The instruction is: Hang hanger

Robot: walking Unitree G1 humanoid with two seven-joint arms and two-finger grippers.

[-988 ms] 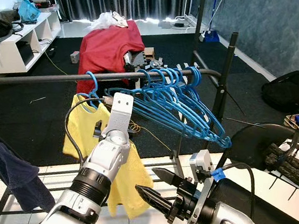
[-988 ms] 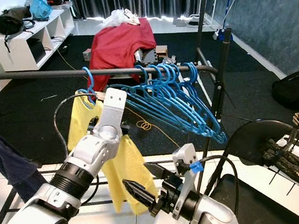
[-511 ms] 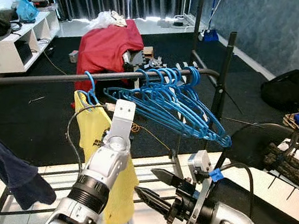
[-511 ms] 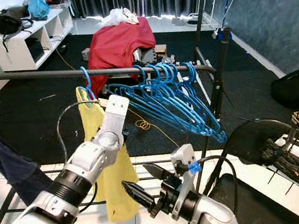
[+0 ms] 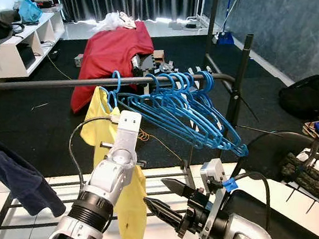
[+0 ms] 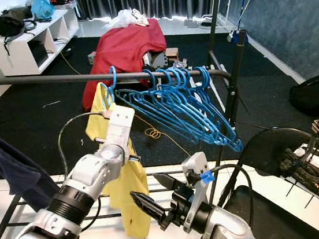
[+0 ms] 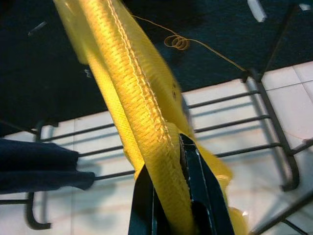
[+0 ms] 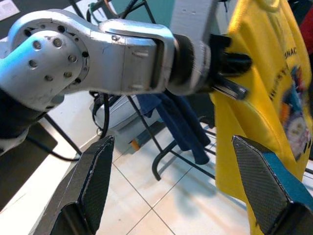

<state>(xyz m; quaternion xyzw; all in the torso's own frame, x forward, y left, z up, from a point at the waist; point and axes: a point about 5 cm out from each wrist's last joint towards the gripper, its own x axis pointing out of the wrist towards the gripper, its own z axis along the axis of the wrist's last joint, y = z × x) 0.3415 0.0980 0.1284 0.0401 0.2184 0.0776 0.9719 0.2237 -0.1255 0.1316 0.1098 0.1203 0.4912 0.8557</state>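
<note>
A yellow shirt (image 5: 133, 201) hangs from a blue hanger whose hook (image 5: 115, 86) sits over the dark clothes rail (image 5: 47, 83), just left of a bunch of several empty blue hangers (image 5: 192, 115). My left arm (image 5: 112, 172) reaches up to the shirt from in front. In the left wrist view the left gripper (image 7: 166, 156) is shut on a fold of the yellow cloth (image 7: 132, 88). My right gripper (image 5: 155, 191) is held low at the front right, open, fingers pointing left toward the shirt's hem, with nothing between them.
A red garment (image 5: 113, 49) is draped behind the rail. A dark blue garment (image 5: 7, 171) hangs at the left. The rack's upright post (image 5: 239, 88) stands at the right, a black chair (image 5: 284, 146) beside it. White shelves (image 5: 16, 49) line the far left wall.
The hanger with the yellow shirt has slid right along the rail, closer to the bunch of blue hangers, but my left arm is still in nearly the same place. The right gripper stayed where it was.
</note>
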